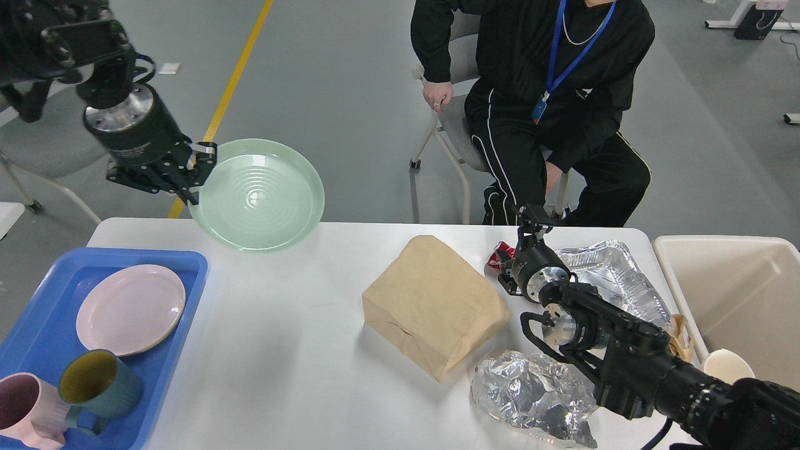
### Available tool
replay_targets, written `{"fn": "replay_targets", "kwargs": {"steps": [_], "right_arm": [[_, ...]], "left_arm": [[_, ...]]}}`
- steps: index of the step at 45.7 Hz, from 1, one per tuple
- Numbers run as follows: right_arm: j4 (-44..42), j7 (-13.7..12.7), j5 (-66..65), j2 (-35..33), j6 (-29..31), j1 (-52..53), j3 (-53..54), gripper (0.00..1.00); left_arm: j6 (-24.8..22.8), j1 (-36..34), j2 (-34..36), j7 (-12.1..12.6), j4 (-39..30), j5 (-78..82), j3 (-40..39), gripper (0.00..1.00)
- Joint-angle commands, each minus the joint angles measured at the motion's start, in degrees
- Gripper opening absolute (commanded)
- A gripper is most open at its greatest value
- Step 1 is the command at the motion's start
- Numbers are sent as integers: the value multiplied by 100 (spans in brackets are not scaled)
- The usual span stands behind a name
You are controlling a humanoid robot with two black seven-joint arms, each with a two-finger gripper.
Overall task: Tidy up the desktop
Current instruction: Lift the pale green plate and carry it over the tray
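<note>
The white desktop [281, 350] fills the lower half of the head view. My left gripper [195, 174] is shut on the left rim of a pale green plate [257, 195] and holds it high above the table's far left edge. My right gripper [535, 217] is at the far edge of the table, seen end-on and dark, near a red wrapper [498, 253]. On the table lie a brown paper bag [431, 306], a foil tray [609, 275] and crumpled foil [534, 397].
A blue tray [37, 337] at the left holds a pink plate [130, 308], a teal mug [97, 389] and a pink mug [25, 409]. A beige bin [731, 300] stands at the right with a paper cup [725, 365]. A seated person [537, 106] is beyond the table.
</note>
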Motion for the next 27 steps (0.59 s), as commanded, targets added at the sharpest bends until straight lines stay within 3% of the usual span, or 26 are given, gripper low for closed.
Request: {"fn": "replay_targets", "kwargs": {"steps": [1,9,21,27], "right_arm": [[0,9,1,0,0,0,-2,100],[0,0,1,0,0,0,-2,100],[0,0,1,0,0,0,7,100],[0,0,2,0,0,0,-2,100]], "left_arm": [[1,463,688,6,218,-3,-6,0],[17,1255,1365,15,395,-3,-50,0],[1334,2283,1919,15,579,-3,-217,0],[1511,2670,1866,24,921,-3,-305,0]]}}
